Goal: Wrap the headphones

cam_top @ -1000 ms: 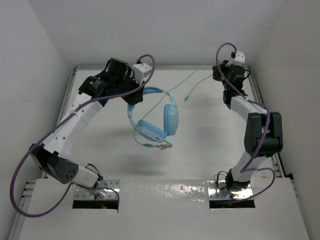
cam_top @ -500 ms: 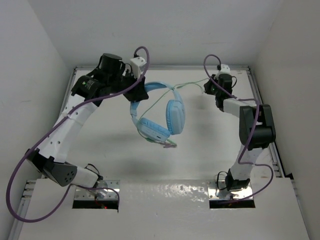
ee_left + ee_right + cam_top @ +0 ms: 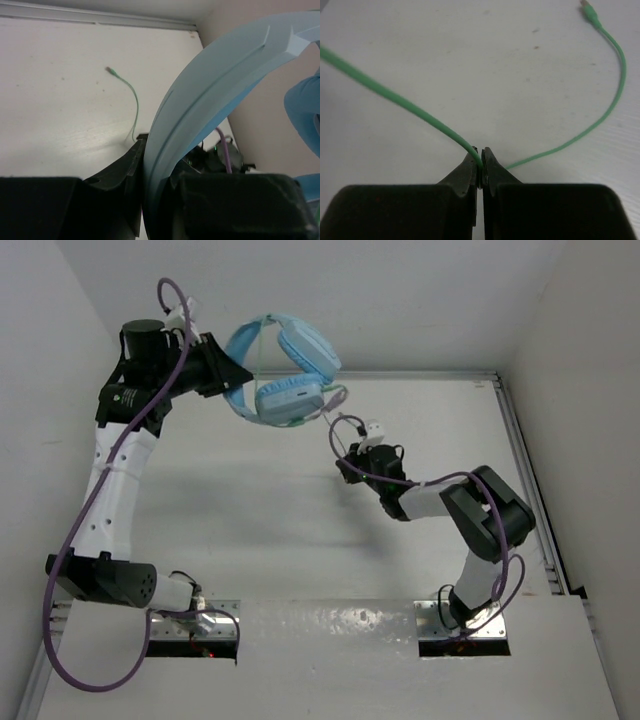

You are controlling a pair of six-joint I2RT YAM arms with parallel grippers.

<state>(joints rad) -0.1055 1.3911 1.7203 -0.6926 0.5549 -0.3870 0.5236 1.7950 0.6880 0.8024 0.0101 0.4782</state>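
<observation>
Seemingly, left end effector (image 3: 153, 172) clamps curved headband (image 3: 220, 80), right end effector (image 3: 481, 164) pinches thin cord (image 3: 395, 98).

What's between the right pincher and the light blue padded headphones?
The thin pale green cord, pinched in the right gripper and running to the headphones; top view shows it.

Setting: a robotics lab test cell, not a lived-in room. My left arm (image 3: 110, 480) and right arm (image 3: 490, 512) are bolted onto metal plates (image 3: 222, 607) at the near edge of a plain white table (image 3: 260, 530), which is boxed in by blank white panels (image 3: 400, 300) on the left, far and right sides. An aluminium rail (image 3: 430, 373) runs along the table's far and right edges, and thick purple cables (image 3: 48, 630) loop loose beside both my arms.
</observation>
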